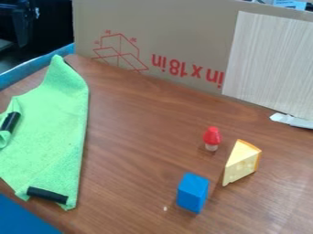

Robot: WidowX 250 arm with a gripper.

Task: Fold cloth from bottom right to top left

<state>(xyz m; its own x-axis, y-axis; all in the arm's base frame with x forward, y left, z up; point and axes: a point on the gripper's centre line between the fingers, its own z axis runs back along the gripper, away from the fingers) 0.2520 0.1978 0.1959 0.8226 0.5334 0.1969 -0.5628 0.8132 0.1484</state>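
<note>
Though uneven, green cloth (55,119) (with black strips (47,195)) on the table (143,137).

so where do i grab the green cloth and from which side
Probably by the bottom-right corner of the green cloth, just beside the lower black strip, coming straight down: the cloth lies low there, and the corner narrows to a tip a pinch could close on.

Lab-like setup: cardboard panel (183,32) behind wood-grain tabletop (137,141).
</note>
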